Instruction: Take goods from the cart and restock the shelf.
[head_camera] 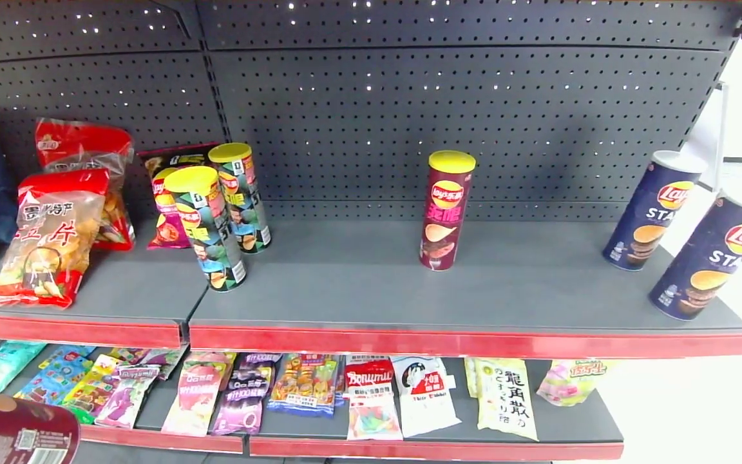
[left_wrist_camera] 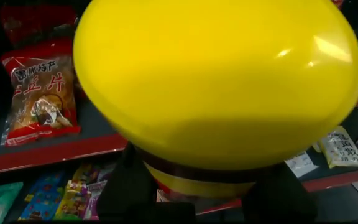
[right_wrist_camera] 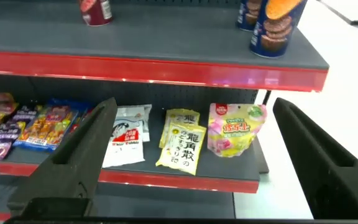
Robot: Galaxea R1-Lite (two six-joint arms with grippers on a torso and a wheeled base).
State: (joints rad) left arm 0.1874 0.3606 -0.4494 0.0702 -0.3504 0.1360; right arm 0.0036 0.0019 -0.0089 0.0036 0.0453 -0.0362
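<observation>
- Setting: store shelving with a dark pegboard back [head_camera: 461,116] and grey decks edged in red.
- Nearest, low at the robot's left: left hand [left_wrist_camera: 204,190] clenched on the held can [left_wrist_camera: 216,81], a maroon chip tube with a yellow lid.
- Dark fingers [left_wrist_camera: 126,186] pressed to either side of the tube body, with the lid toward the wrist and the base pointing away, probably so it can be stood down base-first.
- Held can carried in front of the shelving, not yet on any deck.
- Right hand [right_wrist_camera: 197,168] released and empty, fingers spread wide, posed level with the lower shelf [right_wrist_camera: 166,180] and facing its front.
- Lower shelf stocked with flat packets [head_camera: 371,396] laid face-up in a row.
- Upper shelf [head_camera: 358,303] carrying upright tubes: two patterned cans [head_camera: 207,229], a lone maroon can [head_camera: 445,209], and two navy cans [head_camera: 654,209] at the right end.
- Red snack bags [head_camera: 46,238] propped at the left end.
- Bare deck beside the lone maroon can, likely the spot for its held match.
</observation>
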